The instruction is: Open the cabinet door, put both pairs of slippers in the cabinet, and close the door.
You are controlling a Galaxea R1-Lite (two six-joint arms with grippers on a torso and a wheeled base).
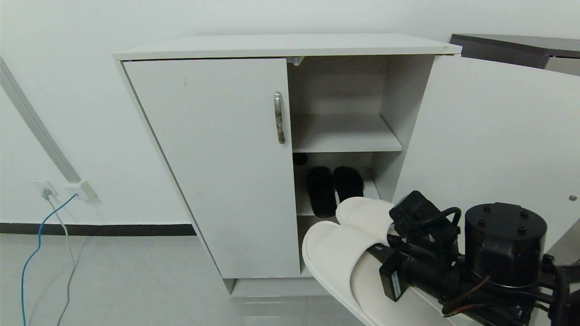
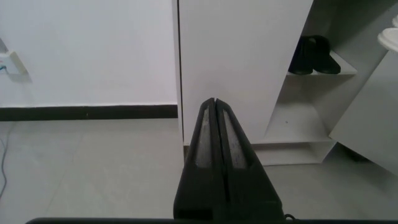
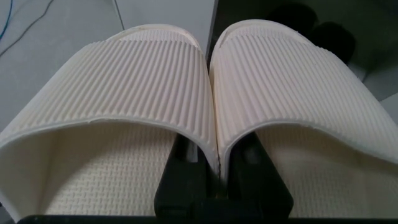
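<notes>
- White ribbed slippers (image 1: pixel 344 258): one pair, side by side, toes fwd, held off the floor (image 1: pixel 113 280) by right end effector (image 1: pixel 385 256). Its fingers are clamped on the two touching inner walls, pinching them together. Prob. so both go in as one unit.
- Black slippers (image 1: pixel 334 188): on lower shelf (image 1: pixel 370 189) of cabinet (image 1: pixel 281 45), ahead of and beyond right end effector's tips, toes toward the back. Judged: pair 1 already stowed.
- Right door (image 1: pixel 489 136): swung wide, off to right end effector's outer side, so the opening sits straight ahead of the held pair.
- Left door (image 1: pixel 213 167): shut, handle (image 1: pixel 279 117) at its inner edge, up and to the left of the held pair.
- Upper shelf (image 1: pixel 344 136): above and ahead of right end effector.
- Left end effector (image 2: pixel 214 109): fingers pressed fully together, nothing in them. Well above floor, facing left door, well apart from both pairs. Prob. parked out of the way.
- Step (est.): bringing pair 2 to the opening. Left to do: place, release, shut right door.
- Risk: black pair takes mid of lower shelf. Can't tell if white pair fits beside it; another level may suit better.
</notes>
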